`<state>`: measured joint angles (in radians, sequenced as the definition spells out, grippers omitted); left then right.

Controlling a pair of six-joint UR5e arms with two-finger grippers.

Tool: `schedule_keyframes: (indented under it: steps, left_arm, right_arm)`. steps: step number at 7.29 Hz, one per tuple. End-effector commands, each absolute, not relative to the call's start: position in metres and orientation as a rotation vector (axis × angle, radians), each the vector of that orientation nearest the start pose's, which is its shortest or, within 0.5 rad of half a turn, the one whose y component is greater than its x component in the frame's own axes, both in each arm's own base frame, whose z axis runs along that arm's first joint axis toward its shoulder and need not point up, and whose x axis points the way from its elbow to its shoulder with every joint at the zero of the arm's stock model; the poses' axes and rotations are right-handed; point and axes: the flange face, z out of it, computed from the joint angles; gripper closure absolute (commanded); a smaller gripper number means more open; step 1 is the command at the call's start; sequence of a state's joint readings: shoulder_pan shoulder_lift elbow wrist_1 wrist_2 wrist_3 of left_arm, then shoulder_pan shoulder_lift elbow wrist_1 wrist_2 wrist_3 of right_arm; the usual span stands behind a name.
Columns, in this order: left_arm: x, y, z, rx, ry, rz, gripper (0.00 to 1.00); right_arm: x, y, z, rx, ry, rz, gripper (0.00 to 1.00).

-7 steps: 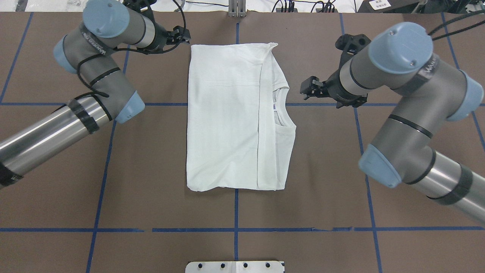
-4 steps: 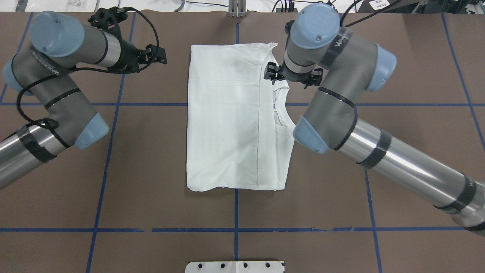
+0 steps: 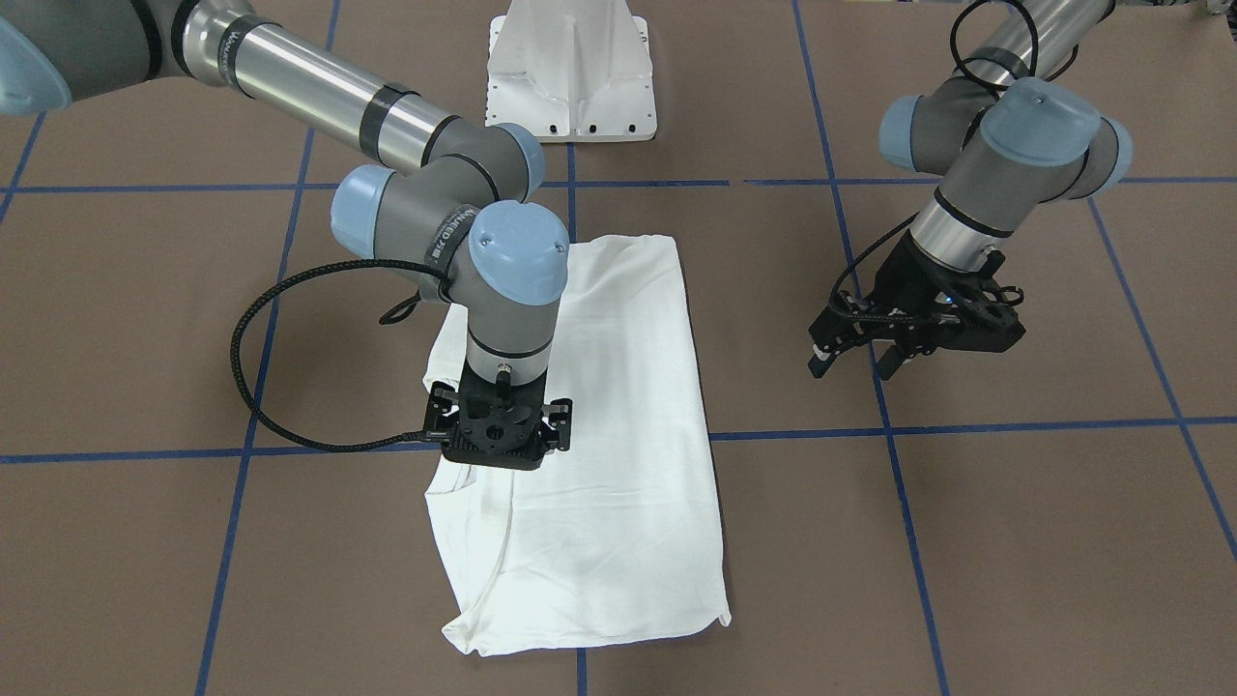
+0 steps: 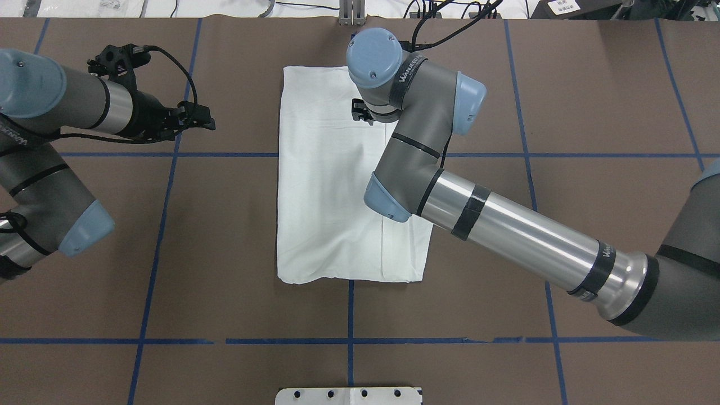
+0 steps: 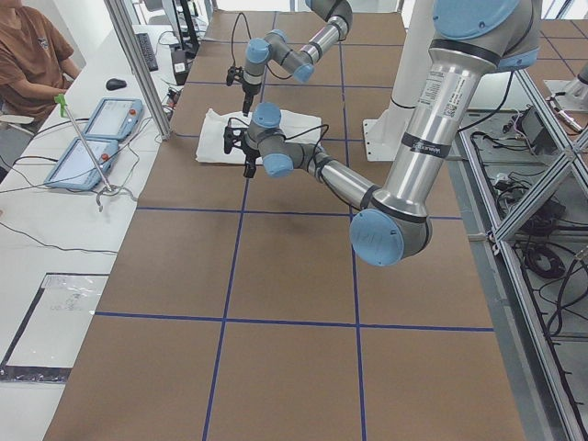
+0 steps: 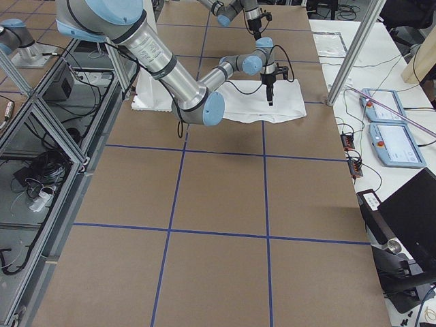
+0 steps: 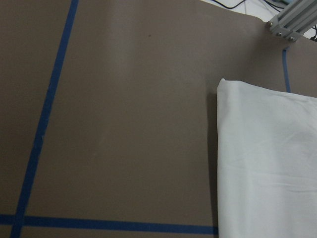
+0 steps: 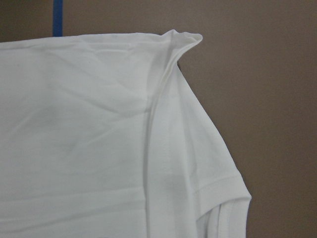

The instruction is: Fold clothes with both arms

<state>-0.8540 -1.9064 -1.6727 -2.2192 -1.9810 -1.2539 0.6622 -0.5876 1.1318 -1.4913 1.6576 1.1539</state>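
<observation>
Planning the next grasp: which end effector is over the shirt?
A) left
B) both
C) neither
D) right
D: the right end effector hangs above the shirt, while the left end effector is over the table, off to the shirt's side.

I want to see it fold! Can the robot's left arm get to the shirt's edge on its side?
Probably yes. The left gripper hangs over bare table beside the shirt, with nothing lying between them. The right arm is over the shirt's other side, out of the way.
</observation>
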Motion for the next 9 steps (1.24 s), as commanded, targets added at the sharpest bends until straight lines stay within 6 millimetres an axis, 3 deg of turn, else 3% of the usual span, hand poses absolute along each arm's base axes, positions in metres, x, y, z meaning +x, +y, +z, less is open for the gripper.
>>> schedule_keyframes:
  steps: [1,3,9]
  left_arm:
    - [0.337,-0.529,0.354,0.281,1.097,-0.254,0.0]
    - [0.338,-0.529,0.355,0.279,1.094,-0.254,0.0]
    - [0.343,-0.532,0.352,0.28,1.098,-0.25,0.0]
  right_arm:
    - [-0.59,-0.621,0.235,0.288,-0.544,0.205,0.0]
    - [-0.601,-0.633,0.256,0.329,-0.559,0.213,0.0]
    - [-0.593,-0.647,0.275,0.365,-0.491,0.159,0.0]
